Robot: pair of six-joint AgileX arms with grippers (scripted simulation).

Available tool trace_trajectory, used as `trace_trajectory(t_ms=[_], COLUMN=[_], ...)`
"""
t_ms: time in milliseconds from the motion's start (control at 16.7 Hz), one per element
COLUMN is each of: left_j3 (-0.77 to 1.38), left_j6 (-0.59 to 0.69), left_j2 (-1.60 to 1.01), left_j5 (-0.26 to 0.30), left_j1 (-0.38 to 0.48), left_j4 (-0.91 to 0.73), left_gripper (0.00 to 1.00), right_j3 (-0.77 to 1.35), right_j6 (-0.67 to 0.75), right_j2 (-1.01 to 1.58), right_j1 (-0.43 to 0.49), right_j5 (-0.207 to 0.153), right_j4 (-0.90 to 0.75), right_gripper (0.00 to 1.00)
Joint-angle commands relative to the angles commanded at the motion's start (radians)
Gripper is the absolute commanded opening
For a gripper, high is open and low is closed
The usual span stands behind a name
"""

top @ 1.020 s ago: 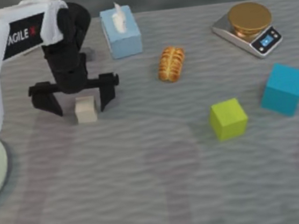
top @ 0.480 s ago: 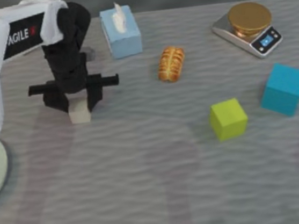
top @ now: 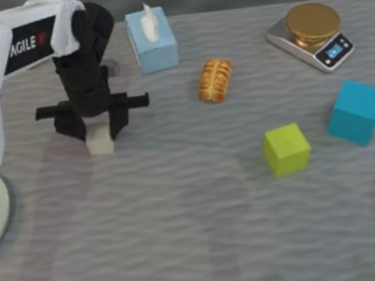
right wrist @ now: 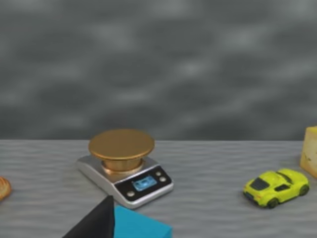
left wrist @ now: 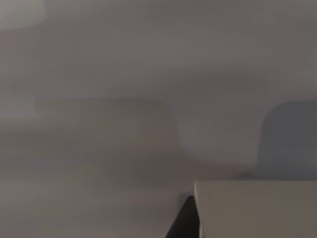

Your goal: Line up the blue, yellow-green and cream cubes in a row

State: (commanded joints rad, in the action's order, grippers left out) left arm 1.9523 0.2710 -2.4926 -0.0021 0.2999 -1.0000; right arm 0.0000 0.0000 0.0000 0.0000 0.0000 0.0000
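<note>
Your left gripper [top: 96,129] is clamped on the small matte cream cube [top: 99,145] at the table's left; lift straight, then carry it rightward toward the lime yellow-green cube [top: 286,149].

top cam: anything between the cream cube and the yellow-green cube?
Nothing: in the top view, bare table lies between the cream cube, held in the left claw, and the yellow-green cube.

Grey rippled tabletop [top: 185,236]. Far side: tissue box [top: 152,41] left of centre, bread loaf [top: 214,80] mid, kitchen scale [top: 311,35] right. Cream cube [top: 100,144] left; yellow-green cube [top: 286,149] and blue cube [top: 356,112] right, near each other, apart.
</note>
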Motion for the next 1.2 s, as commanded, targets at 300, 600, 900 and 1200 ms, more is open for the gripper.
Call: trace_trajectory(t_ms=[300,600,900,1200], left_j3=[0.081,0.164,0.170,0.230], left_j6=[0.001,0.002,0.015,0.219], left_j2=[0.027,0.065,0.058,0.033], left_j5=[0.000,-0.001,-0.002,-0.008], left_j1=[-0.008,-0.019,0.002,0.205], left_j4=[-0.110,-0.229,-0.231,-0.277], left_gripper=[0.00,0.00,0.00,0.00], right_j3=[0.000,0.000,0.000,0.000], right_j6=[0.000,0.000,0.000,0.000], right_j2=[0.000,0.000,0.000,0.000], right_j1=[0.000,0.000,0.000,0.000], right_j5=[0.000,0.000,0.000,0.000], right_j4=[0.000,0.000,0.000,0.000], right_gripper=[1.00,1.00,1.00,1.00])
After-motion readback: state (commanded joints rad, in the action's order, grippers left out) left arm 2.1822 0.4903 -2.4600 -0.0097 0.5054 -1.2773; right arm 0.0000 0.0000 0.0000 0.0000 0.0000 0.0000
